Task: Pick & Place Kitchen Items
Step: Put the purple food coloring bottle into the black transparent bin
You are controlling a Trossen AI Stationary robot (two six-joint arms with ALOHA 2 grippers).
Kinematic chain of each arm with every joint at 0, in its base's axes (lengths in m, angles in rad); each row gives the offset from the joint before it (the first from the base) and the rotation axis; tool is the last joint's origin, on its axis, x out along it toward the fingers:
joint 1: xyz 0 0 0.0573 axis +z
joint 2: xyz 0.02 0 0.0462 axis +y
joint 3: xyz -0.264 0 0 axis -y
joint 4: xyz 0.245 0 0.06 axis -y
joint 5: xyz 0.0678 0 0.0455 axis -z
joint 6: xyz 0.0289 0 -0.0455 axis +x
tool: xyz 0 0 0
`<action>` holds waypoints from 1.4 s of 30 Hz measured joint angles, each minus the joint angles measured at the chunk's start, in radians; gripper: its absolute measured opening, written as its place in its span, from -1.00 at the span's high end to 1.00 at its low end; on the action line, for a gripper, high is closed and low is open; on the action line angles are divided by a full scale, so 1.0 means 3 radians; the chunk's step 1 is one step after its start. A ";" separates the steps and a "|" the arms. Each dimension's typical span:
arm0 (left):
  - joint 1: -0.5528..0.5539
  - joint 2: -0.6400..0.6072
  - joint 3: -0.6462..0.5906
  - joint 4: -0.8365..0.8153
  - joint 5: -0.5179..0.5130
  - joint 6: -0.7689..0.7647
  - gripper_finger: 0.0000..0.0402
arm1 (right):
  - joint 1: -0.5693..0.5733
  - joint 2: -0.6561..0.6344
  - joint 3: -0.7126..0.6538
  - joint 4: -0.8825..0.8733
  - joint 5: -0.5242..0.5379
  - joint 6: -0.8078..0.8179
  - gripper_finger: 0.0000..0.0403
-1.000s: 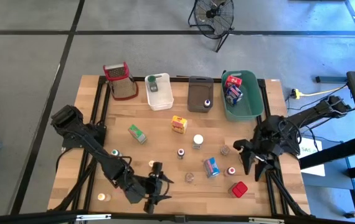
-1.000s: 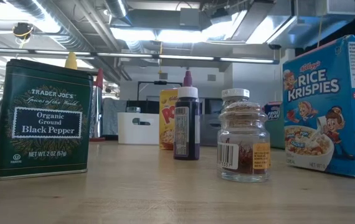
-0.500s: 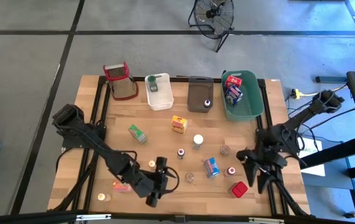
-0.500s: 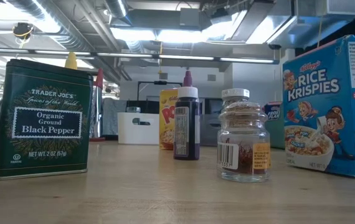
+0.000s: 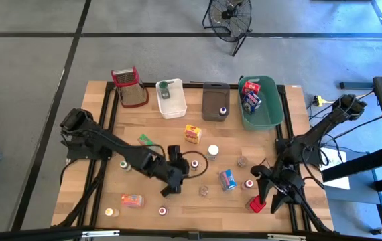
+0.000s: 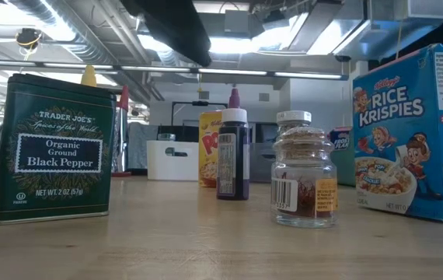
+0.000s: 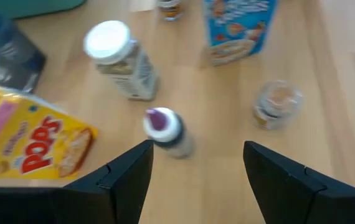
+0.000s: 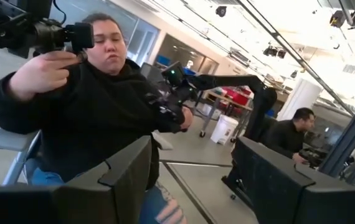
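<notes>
Over the middle of the wooden surface (image 5: 110, 194), the left gripper (image 5: 172, 171) hangs with its jaws spread and nothing between them. Its wrist view looks down on a purple-capped bottle (image 7: 167, 130) standing just ahead of the jaws, with a yellow Pops box (image 7: 28, 143) to one side, a white-lidded jar (image 7: 120, 59) beyond, a small clear jar (image 7: 277, 104) on the other side and a blue cereal box (image 7: 236, 25) farther off.

Near the surface's right front corner, the right gripper (image 5: 269, 194) sits above a red tin (image 5: 256, 203); its jaws stand apart and empty, and its wrist view points out into the room at a seated person (image 8: 90, 112) in a dark top.

Other items lie scattered: a green box (image 5: 144, 139), a red-capped jar (image 5: 248, 184) and small bottles along the front edge. At the back stand a grater (image 5: 129, 87), a white tub (image 5: 171, 99), a grey tub (image 5: 214, 100) and a green tub (image 5: 261, 104) holding a few packets.

The low view shows a black pepper tin (image 6: 54, 148) at close range.
</notes>
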 joint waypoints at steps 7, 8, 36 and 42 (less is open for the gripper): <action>0.0147 0.0045 0.0004 0.0011 -0.0047 -0.0128 -0.22 | 0.0000 0.0000 0.0000 -0.0006 0.0002 0.0052 -0.16; 0.0155 0.0056 0.0004 0.0001 -0.0045 -0.0116 -0.22 | 0.0000 0.0002 0.0000 -0.0008 0.0002 0.0052 -0.16; 0.0390 0.0436 0.0001 0.0388 0.0206 -0.0053 -0.22 | -0.0001 0.0014 0.0000 -0.0061 0.0328 0.0228 -0.16; 0.0430 0.0503 -0.0003 0.0439 0.0255 -0.0051 -0.22 | -0.0001 0.0014 0.0000 -0.0071 0.0327 0.0237 -0.16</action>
